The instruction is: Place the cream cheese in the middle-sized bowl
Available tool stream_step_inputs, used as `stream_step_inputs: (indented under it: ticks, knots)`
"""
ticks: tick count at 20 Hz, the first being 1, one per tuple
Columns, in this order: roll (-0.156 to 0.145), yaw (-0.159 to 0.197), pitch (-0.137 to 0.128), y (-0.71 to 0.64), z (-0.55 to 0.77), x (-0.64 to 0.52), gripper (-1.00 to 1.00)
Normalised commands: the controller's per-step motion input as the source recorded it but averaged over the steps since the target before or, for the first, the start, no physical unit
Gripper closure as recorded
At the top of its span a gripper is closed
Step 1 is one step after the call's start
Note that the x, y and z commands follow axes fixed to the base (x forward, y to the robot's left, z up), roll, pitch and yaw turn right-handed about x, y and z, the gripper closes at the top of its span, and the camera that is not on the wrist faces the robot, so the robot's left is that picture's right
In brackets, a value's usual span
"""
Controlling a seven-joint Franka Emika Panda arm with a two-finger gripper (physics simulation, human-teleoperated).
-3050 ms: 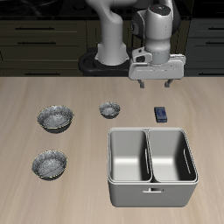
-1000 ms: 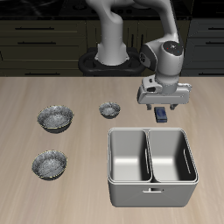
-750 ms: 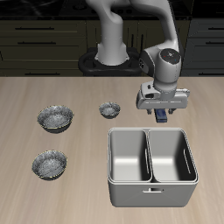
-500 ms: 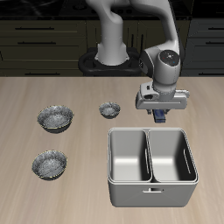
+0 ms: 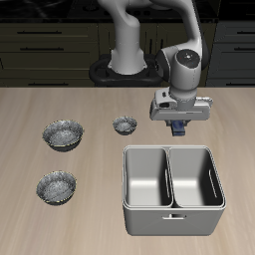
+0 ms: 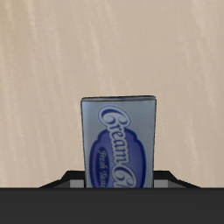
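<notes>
The cream cheese (image 5: 180, 126) is a small dark blue box held between my fingers, just above the table behind the metal bin. In the wrist view the cream cheese (image 6: 120, 140) fills the middle, label facing the camera. My gripper (image 5: 180, 122) is shut on it; in the wrist view the gripper (image 6: 118, 180) grips the box's near end. The middle-sized bowl (image 5: 57, 186), silvery and crinkled inside, sits far off near the table's front edge, on the other side of the bin.
A double-compartment metal bin (image 5: 173, 187) stands just in front of the gripper. A much smaller silvery bowl (image 5: 125, 125) sits beside the gripper. A slightly larger, deeper silvery bowl (image 5: 62, 133) sits behind the middle-sized one.
The gripper came down over the cream cheese, closed on it, and has now risen slightly with the box in its fingers.
</notes>
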Motion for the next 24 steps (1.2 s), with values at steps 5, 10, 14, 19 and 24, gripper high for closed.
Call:
stream_step_inputs:
  ticks: [5, 10, 14, 19, 24]
  knots:
    - [0.026, 0.007, -0.077, -0.14, 0.50, -0.03, 1.00]
    - [0.013, 0.024, -0.058, -0.11, 0.47, 0.00, 1.00]
    - [0.023, 0.015, -0.065, -0.09, 0.47, -0.04, 1.00]
    - [0.005, 0.011, -0.072, -0.11, 0.38, 0.00, 1.00]
    - [-0.008, 0.030, -0.001, -0.20, 0.11, 0.07, 1.00]
